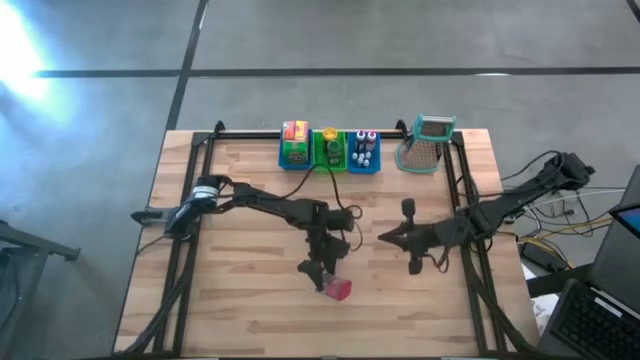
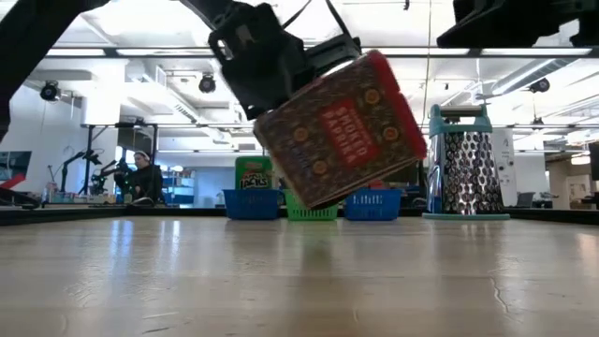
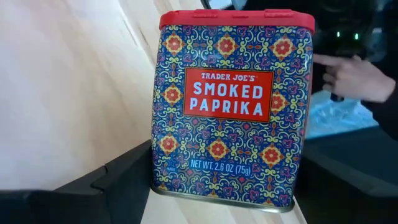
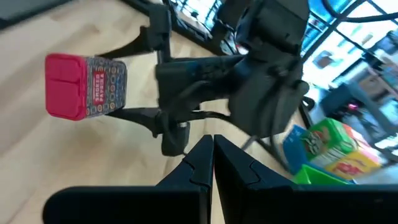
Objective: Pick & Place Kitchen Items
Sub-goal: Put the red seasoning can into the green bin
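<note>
Gripping a smoked paprika tin [image 3: 230,112] w/ red lid, the left gripper [image 1: 328,277] sits over the front-centre of the wooden table [image 1: 240,310]; fingers [image 3: 118,180] clamp the tin's sides near its base. Low view shows the tin tilted, lifted clear of the tabletop, lid end higher. Right gripper [image 1: 386,237] waits just right of table centre, well apart from the tin, fingers [image 4: 205,158] pressed together, holding nothing. At the far edge: a blue bin [image 1: 282,158] w/ yellow-red box [image 1: 295,131] and green packet [image 1: 295,151], a green bin [image 1: 330,163] beside it, then another blue bin [image 1: 363,167] w/ small bottles [image 1: 364,140]. Metal grater w/ teal handle [image 1: 428,142] stands right of the bins. A person [image 2: 143,178] is visible in the room beyond.
</note>
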You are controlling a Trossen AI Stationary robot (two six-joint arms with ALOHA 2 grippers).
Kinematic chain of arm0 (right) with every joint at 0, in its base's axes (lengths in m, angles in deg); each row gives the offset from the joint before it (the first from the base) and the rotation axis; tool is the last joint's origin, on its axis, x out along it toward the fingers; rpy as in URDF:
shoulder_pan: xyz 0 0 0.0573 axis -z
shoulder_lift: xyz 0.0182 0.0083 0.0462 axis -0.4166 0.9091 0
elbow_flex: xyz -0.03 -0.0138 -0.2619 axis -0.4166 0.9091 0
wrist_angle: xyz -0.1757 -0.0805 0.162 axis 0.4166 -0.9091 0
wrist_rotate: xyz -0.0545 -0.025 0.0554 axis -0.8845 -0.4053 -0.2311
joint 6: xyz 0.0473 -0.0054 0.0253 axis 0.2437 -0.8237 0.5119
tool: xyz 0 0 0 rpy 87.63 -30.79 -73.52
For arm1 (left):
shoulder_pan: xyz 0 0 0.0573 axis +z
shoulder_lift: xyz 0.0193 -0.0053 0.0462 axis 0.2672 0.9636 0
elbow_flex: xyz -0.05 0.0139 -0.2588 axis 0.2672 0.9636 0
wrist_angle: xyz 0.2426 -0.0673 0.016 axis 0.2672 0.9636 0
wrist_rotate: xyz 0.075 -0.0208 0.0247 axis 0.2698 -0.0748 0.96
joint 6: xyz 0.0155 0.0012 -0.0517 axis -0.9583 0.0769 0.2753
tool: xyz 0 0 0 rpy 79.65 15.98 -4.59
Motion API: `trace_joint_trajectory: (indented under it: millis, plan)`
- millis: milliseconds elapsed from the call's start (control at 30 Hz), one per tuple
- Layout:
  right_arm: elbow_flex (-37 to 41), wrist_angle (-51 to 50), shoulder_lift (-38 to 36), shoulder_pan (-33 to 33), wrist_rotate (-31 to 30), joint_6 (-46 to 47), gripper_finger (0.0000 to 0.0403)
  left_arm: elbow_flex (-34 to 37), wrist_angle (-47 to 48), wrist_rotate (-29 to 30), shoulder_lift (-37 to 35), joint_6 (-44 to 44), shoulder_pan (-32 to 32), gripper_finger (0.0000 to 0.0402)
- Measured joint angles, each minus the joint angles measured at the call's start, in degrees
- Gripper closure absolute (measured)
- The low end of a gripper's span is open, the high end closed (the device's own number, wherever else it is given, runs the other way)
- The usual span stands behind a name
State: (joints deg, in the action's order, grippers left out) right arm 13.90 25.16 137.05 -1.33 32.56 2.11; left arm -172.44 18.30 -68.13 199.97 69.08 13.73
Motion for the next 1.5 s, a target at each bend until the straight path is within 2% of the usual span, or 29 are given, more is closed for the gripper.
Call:
trace_joint_trajectory:
  millis: [100,267,400,467,567,667,900,1167,1333,1500]
  plan:
    - [-1.2,-0.4,2.8,-3.9,-6.1,1.5,0.0394,-0.1,-1.0,-0.8,-0.2,1.7,1.2,0.0075]
    - [-4.9,-1.6,7.3,-11.5,-13.0,2.6,0.0394,-1.3,-1.0,-3.2,-0.3,4.7,3.5,0.0074]
    - [-9.2,-9.5,11.3,-15.8,-24.6,5.4,0.0394,-2.9,-1.1,-3.2,-0.3,5.2,4.9,0.0073]
    - [-11.5,-13.9,13.2,-16.4,-28.3,8.6,0.0394,-4.0,-1.6,-2.9,-0.3,5.1,5.5,0.0073]
    - [-15.1,-18.4,14.9,-16.4,-28.3,14.1,0.0384,-5.8,-3.4,-2.4,-0.3,4.6,6.1,0.0072]
    - [-18.5,-22.5,16.0,-16.4,-27.8,17.1,0.0355,-7.7,-5.0,-2.2,-0.3,4.5,6.6,0.0072]
    - [-22.6,-29.1,15.9,-15.7,-19.9,20.0,0.0242,-11.3,-5.5,-2.2,-0.3,3.1,8.6,0.0072]
    - [-23.5,-29.1,16.2,-13.1,-19.2,18.0,0.0127,-14.8,-9.9,-1.8,-0.3,3.1,9.2,0.0071]
    - [-23.9,-29.1,16.1,-10.5,-17.0,15.9,0.0098,-17.1,-9.9,-1.6,-0.3,2.6,9.2,0.0071]
    - [-25.0,-29.0,16.0,-8.4,-13.0,15.6,0.0105,-17.8,-9.9,-1.5,-0.4,2.6,9.3,0.0071]
